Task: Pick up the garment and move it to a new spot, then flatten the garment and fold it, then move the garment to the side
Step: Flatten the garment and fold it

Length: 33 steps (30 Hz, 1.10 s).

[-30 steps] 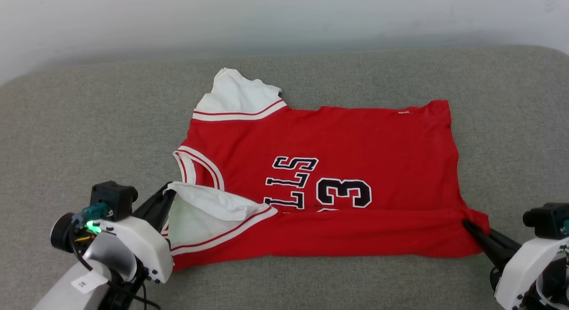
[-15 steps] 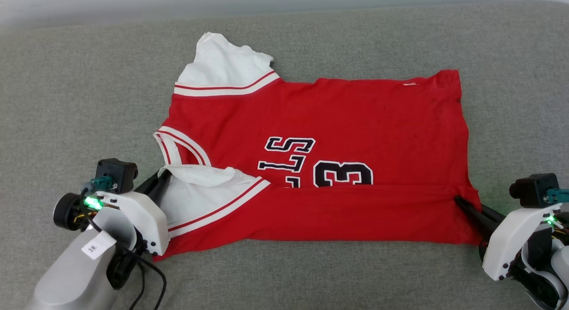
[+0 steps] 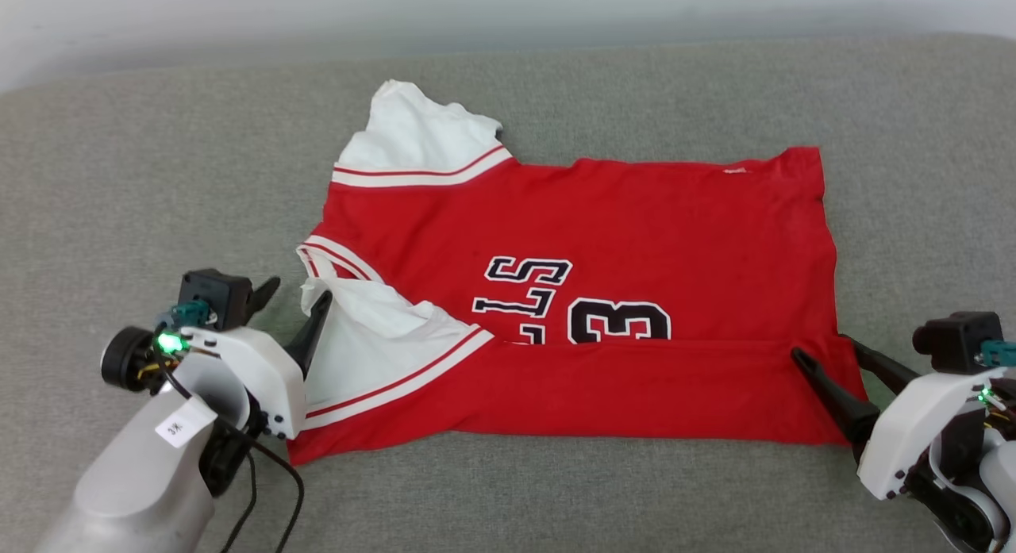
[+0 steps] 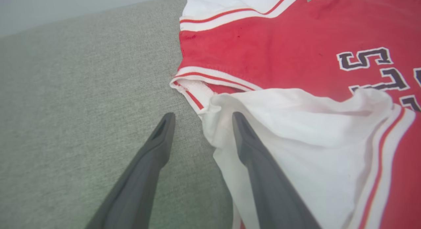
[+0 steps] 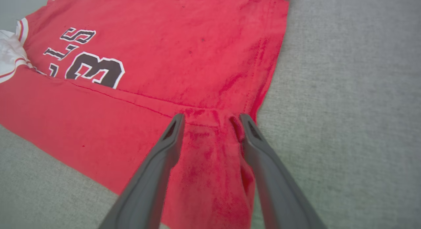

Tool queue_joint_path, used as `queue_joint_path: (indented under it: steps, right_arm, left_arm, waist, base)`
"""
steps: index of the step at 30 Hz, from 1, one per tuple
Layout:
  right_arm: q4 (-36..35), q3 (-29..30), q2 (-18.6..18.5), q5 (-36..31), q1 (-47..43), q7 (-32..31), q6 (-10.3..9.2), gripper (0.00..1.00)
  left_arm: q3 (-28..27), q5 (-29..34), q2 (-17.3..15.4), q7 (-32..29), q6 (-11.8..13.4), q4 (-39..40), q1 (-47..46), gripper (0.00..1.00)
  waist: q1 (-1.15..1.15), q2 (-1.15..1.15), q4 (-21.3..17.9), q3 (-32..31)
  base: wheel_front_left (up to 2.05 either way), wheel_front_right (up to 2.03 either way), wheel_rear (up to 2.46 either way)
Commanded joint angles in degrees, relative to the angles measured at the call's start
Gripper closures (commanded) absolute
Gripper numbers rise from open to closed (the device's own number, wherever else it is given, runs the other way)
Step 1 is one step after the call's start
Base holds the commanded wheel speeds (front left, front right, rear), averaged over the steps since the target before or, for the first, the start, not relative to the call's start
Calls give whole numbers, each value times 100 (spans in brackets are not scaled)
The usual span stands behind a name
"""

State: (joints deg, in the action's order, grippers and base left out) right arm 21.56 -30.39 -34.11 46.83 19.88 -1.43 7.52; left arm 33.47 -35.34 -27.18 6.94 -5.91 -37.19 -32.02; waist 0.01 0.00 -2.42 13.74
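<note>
**Spotter:** Where's the garment (image 3: 571, 299) lying?

**Me:** Middle of the head view, spread on the grey cushion (image 3: 159, 180). Its collar points to the left of the frame and its hem to the right. The bottom strip is folded up over the lower halves of the letters and the 3.

**Spotter:** And your left claw (image 3: 298, 289)?

**Me:** Lower left, jaws wide apart, gripping nothing. In my left wrist view one finger (image 4: 156, 150) sits over bare cushion. The other is over the near white sleeve (image 4: 296, 150), which lies crumpled across the red chest. Touching the cloth or just above it, I can't tell.

**Spotter:** Right claw (image 3: 823, 348)?

**Me:** Lower right, spread just as wide, empty too. A pinched ridge of red cloth stands between the fingers at the folded hem corner.

**Spotter:** Anything in the way?

**Me:** My own black cable (image 3: 299, 485) loops at the bottom left, just beside the shirt's lower left corner. The far sleeve (image 3: 413, 136) sticks up toward the top of the frame. A pale wall (image 3: 317, 13) runs along the top edge.
</note>
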Motion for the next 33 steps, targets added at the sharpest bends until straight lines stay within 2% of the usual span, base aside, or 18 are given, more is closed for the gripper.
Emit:
queue_joint_path:
  steps: [1, 4, 8, 17, 23, 27, 33]
  right_arm:
    - [-39, 36, -20, -35, -96, 42, -7, 0]
    - [-186, 168, -49, -91, -243, 92, -7, 0]
    - [-377, 352, -47, -218, -459, 58, -7, 0]
    - [-825, 804, 141, -562, -799, -269, -6, 0]
    - [-989, 962, 281, -713, -920, -470, -6, 0]
    - [-1048, 1030, 353, -768, -940, -552, -6, 0]
    - [-1070, 1072, 434, -798, -920, -612, -6, 0]
  left_arm:
    - [8, 21, -42, 25, -6, 52, -96, 0]
    - [42, 26, -107, -105, -10, 234, -151, 0]
    - [90, -86, -249, -588, -51, 566, -259, 0]
    - [470, -848, -605, -2943, -127, 1294, -462, 0]
    - [620, -1328, -745, -4019, -139, 1395, -441, 0]
    - [672, -1606, -719, -4428, -144, 1379, -311, 0]
    - [828, -1687, -694, -4765, -118, 1194, -208, 0]
  waist:
    - [-1, 0, 67, -100]
    - [-1, 0, 139, -236]
    - [-1, 0, 222, -377]
    - [-1, 0, 316, -558]
    - [-1, 0, 313, -577]
    - [-1, 0, 279, -555]
    - [-1, 0, 238, -462]
  base:
    - [0, 0, 0]
    - [0, 0, 0]
    - [0, 0, 0]
    - [0, 0, 0]
    - [0, 0, 0]
    - [0, 0, 0]
    - [0, 0, 0]
